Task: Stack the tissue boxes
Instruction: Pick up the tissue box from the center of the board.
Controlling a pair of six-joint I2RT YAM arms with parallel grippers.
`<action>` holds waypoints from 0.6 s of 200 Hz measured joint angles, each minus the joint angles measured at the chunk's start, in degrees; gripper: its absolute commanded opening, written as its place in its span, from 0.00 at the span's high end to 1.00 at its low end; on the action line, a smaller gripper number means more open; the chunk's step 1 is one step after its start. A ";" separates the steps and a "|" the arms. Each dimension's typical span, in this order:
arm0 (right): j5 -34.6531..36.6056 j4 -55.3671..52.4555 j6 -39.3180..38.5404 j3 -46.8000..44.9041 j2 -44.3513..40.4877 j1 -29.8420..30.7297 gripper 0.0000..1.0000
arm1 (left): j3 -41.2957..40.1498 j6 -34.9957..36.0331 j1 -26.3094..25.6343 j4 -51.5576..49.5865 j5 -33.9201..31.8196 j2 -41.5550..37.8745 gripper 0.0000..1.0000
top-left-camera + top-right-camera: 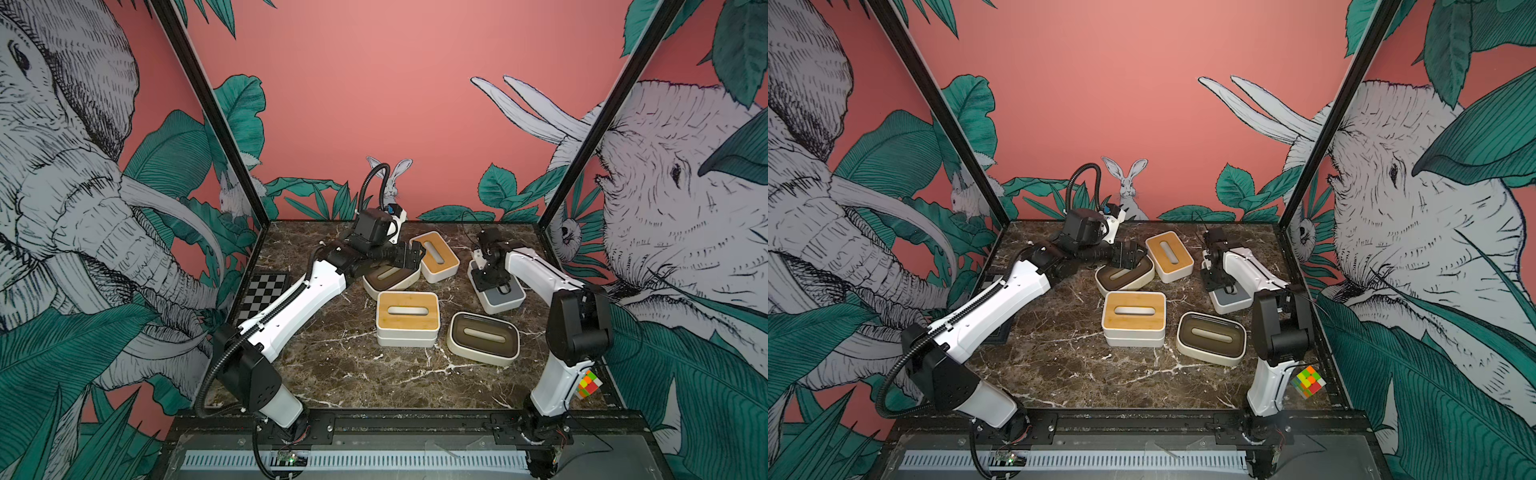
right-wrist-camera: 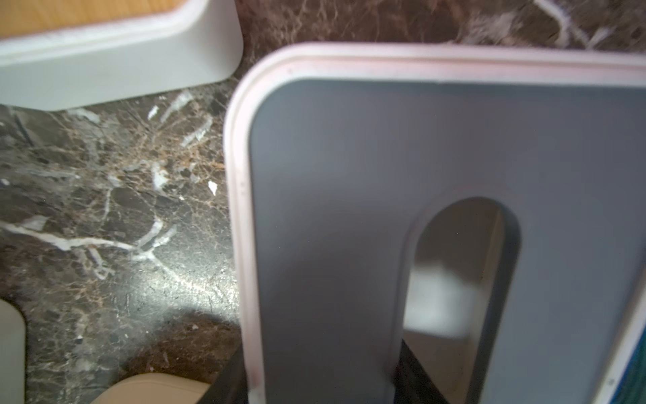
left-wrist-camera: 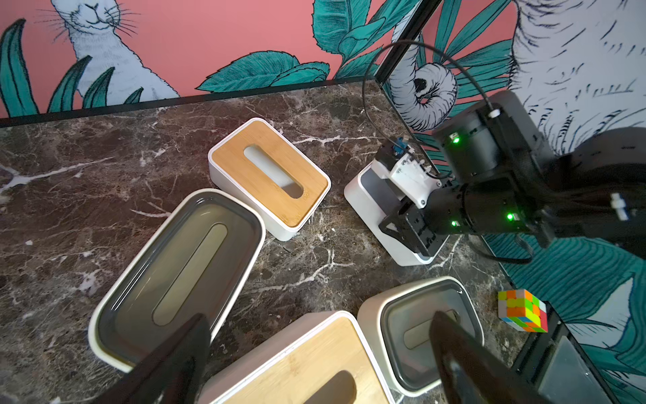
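My right gripper [image 2: 325,381] is shut on the grey-lidded tissue box [image 2: 402,147] at the right of the table, one finger in the oval slot and one outside the wall; in a top view it is the grey box [image 1: 505,301]. My left gripper [image 3: 321,349] hangs open, with nothing between its fingers, above a dark-brown-lidded box [image 1: 390,279] at the back centre. A bamboo-lidded box [image 1: 435,256] lies just to the right of it. In front, a bamboo-lidded box [image 1: 407,311] sits on top of another white box. A second dark-brown-lidded box [image 1: 484,338] lies to their right.
A black-and-white checkerboard [image 1: 264,297] lies at the left edge, partly under my left arm. A multicoloured cube [image 1: 1308,381] sits at the front right corner beside my right arm's base. Black frame posts and printed walls close in the marble table [image 1: 353,374].
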 measured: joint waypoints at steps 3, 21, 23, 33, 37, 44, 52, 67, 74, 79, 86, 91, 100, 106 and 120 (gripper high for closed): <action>0.09 -0.42 -0.35 0.44 -0.15 0.00 0.62 | -0.17 -0.46 0.28 0.11 0.11 -0.24 0.00; 0.09 -2.27 -1.84 2.54 -1.29 0.00 0.62 | -3.48 -4.04 2.64 1.95 4.26 -2.43 0.00; 0.07 -2.45 -1.95 2.75 -1.49 0.00 0.62 | -4.02 -4.70 2.99 2.19 4.35 -2.73 0.01; -0.72 -3.06 -2.89 3.48 -2.54 0.00 0.61 | -6.75 -7.37 4.66 3.63 6.86 -3.98 0.00; -1.03 -3.21 -3.23 3.58 -3.08 0.00 0.61 | -7.74 -8.50 5.31 4.02 7.74 -4.33 0.00; -1.70 -3.48 -3.87 3.63 -4.15 0.00 0.61 | -9.11 -10.14 6.27 4.57 9.07 -4.81 0.00; -2.78 -3.78 -4.72 3.58 -5.53 0.02 0.61 | -10.25 -11.69 7.32 4.98 10.05 -5.07 0.00; -4.48 -3.89 -6.69 3.13 -8.55 0.46 0.61 | -11.39 -13.68 8.52 5.25 10.80 -5.16 0.00; -5.05 -3.89 -7.61 2.84 -9.97 0.87 0.61 | -11.74 -14.36 8.83 5.25 11.10 -5.16 0.00; -5.60 -3.82 -8.24 2.54 -11.04 1.29 0.60 | -11.93 -14.67 9.05 5.27 11.43 -5.16 0.00; -6.32 -3.93 -9.11 2.25 -12.33 1.90 0.61 | -12.17 -15.02 9.20 5.29 11.82 -5.16 0.00; -6.80 -4.11 -9.60 2.16 -13.14 2.34 0.61 | -12.35 -15.17 9.35 5.35 12.09 -5.16 0.01; -8.02 -4.48 -10.80 2.16 -14.53 3.19 0.61 | -12.61 -15.30 9.42 5.55 12.37 -5.22 0.00; -8.70 -4.72 -11.52 2.19 -15.23 3.74 0.61 | -12.92 -15.30 9.46 5.84 12.50 -5.35 0.00; -10.23 -5.57 -13.27 2.45 -16.20 5.09 0.60 | -14.12 -15.41 9.55 6.45 12.55 -6.29 0.00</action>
